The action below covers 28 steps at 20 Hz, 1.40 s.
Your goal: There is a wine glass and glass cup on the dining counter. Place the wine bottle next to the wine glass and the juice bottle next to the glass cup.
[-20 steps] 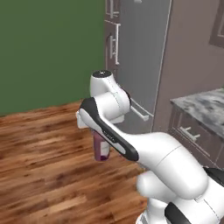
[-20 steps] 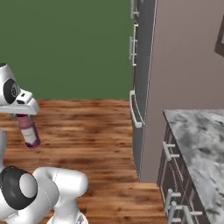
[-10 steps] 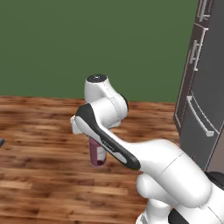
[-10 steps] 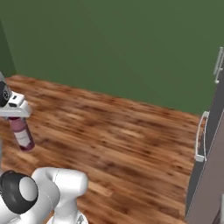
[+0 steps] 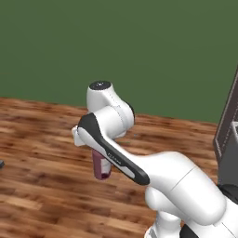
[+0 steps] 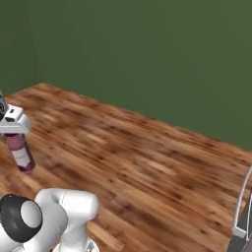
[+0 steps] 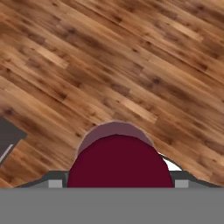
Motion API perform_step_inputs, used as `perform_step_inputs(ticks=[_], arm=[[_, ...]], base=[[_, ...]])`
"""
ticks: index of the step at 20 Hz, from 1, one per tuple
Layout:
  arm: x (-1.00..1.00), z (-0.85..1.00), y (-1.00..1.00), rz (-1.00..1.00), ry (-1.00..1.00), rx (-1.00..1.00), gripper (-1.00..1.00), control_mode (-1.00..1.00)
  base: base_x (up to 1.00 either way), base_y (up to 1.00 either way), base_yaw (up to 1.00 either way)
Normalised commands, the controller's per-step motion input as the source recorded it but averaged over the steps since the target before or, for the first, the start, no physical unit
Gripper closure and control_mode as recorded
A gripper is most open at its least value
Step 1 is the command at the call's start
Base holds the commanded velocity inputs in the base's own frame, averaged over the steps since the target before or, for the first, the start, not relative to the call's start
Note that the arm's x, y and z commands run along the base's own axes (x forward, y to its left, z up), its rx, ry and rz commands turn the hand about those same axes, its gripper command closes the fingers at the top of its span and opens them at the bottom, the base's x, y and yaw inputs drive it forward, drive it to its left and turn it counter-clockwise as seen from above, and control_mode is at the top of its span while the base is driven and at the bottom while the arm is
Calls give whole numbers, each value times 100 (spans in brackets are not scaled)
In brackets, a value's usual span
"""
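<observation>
My gripper point(image 6: 15, 139) is shut on the juice bottle point(image 6: 20, 153), a small dark red bottle with a paler label band, and holds it upright by the neck above the wooden floor. In the left base view the juice bottle point(image 5: 101, 166) hangs just behind my white forearm. In the hand view its round maroon cap point(image 7: 120, 164) sits between the fingers point(image 7: 54, 182) of my gripper point(image 7: 119, 183). The wine bottle, wine glass, glass cup and dining counter are out of view.
Brown plank floor point(image 6: 147, 162) spreads ahead to a plain green wall point(image 5: 116, 46). A dark tall appliance point(image 5: 228, 139) stands at the right edge, and its handle point(image 6: 241, 209) shows in the right base view. A dark object point(image 7: 8, 135) lies on the floor.
The whole picture has shifted as the base turns: the tall appliance and the marbled wall counter have slid off to the right. The juice bottle stays in my grip.
</observation>
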Motion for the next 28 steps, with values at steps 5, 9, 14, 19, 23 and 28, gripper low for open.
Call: perform_step_inputs(ticks=[5,9,14,19,23,28], arm=[[0,0,0,0,0,0,100,100],[0,0,0,0,0,0,100,100],[0,0,0,0,0,0,100,100],[0,0,0,0,0,0,100,100],[0,0,0,0,0,0,100,100],[0,0,0,0,0,0,100,100]], base=[[84,-8,29],[85,-8,27],[85,-8,26],[85,-6,29],[84,-5,31],[84,-5,31]])
